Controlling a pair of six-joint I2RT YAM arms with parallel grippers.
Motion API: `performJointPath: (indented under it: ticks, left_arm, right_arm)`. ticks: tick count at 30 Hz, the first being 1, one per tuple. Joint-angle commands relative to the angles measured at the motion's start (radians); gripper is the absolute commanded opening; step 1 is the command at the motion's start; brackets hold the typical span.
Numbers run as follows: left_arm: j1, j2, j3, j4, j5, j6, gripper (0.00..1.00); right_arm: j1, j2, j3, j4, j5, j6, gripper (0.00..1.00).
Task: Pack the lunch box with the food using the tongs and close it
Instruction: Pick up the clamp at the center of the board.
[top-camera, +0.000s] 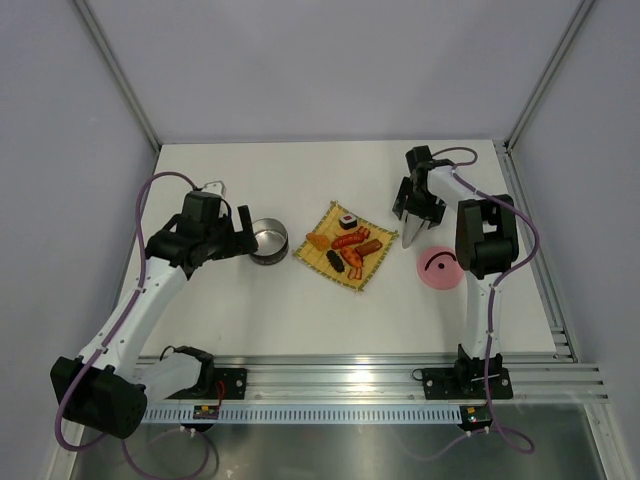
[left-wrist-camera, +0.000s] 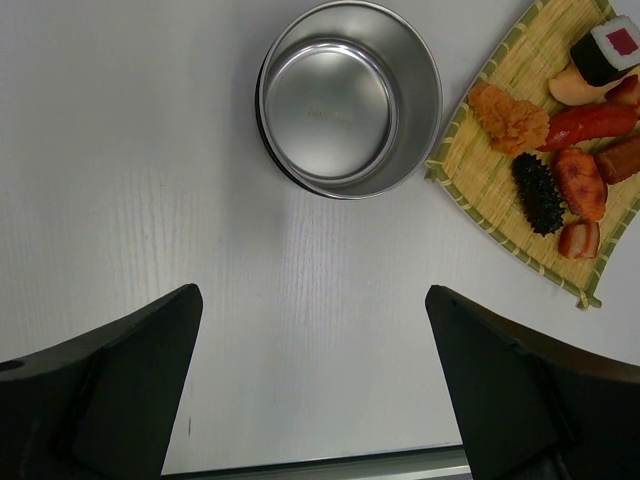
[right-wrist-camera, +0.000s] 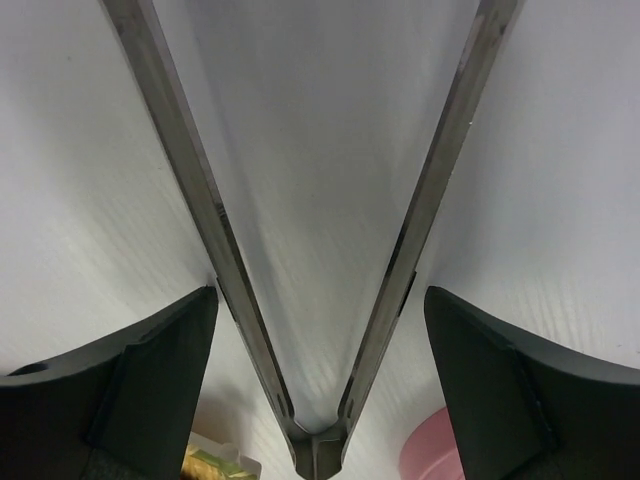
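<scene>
None of the food was in the tin. Every piece lay on the mat, just right of the empty tin, and the lid lay flat on the table further right. The step in hand looked to be the very first one, taking up the tongs.

They seemed to lie on the table at the right, just far of the lid and right of the mat, under the right gripper. Its fingers stood wide, one on each side of the two arms and low down by the joined end. One finger was just beside its arm and the other showed a clear gap, so nothing was gripped.

The tongs' long axis ran roughly near to far. The joined end pointed near, toward the gap between mat and lid, and the two free tips spread away toward the far side, beyond the wrist view.

By my judgement the next move called for closing on both arms firmly enough to lift them, but without squeezing the tips shut. The tips would then have to be turned toward the mat, since they pointed away from the food.

The left gripper hovered just left of the tin, fingers wide and holding nothing.
</scene>
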Motion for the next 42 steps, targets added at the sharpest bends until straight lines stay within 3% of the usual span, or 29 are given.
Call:
performJointPath:
  ticks: [1, 5, 13, 16, 25, 28, 32, 42]
  left_arm:
    - [0.004, -0.020, -0.003, 0.016, 0.008, 0.018, 0.99]
    - [0.004, -0.021, -0.001, 0.016, 0.005, 0.018, 0.99]
    - [0.004, -0.021, -0.013, 0.027, 0.030, 0.012, 0.99]
    - [0.004, -0.018, -0.009, 0.021, 0.016, 0.019, 0.99]
    - [0.011, 0.040, 0.073, -0.025, -0.047, 0.044, 0.99]
    - [0.014, 0.066, 0.103, -0.030, -0.047, 0.039, 0.99]
    - [0.014, 0.101, 0.151, -0.031, -0.019, 0.033, 0.99]
    - [0.017, 0.155, 0.206, -0.034, -0.042, 0.035, 0.99]
  right_arm:
    - [-0.007, 0.039, 0.027, 0.019, 0.001, 0.007, 0.91]
    - [-0.008, 0.043, 0.024, 0.022, 0.001, 0.008, 0.75]
    - [-0.008, -0.089, -0.016, 0.025, -0.001, -0.032, 0.24]
    - [-0.008, -0.182, -0.025, 0.021, 0.002, -0.046, 0.18]
    - [0.023, -0.495, -0.045, -0.065, -0.121, -0.082, 0.18]
    - [0.079, -0.584, -0.074, -0.111, -0.167, -0.104, 0.12]
    - [0.174, -0.705, -0.169, -0.159, -0.229, -0.099, 0.12]
    - [0.348, -0.902, -0.331, -0.314, -0.303, -0.036, 0.25]
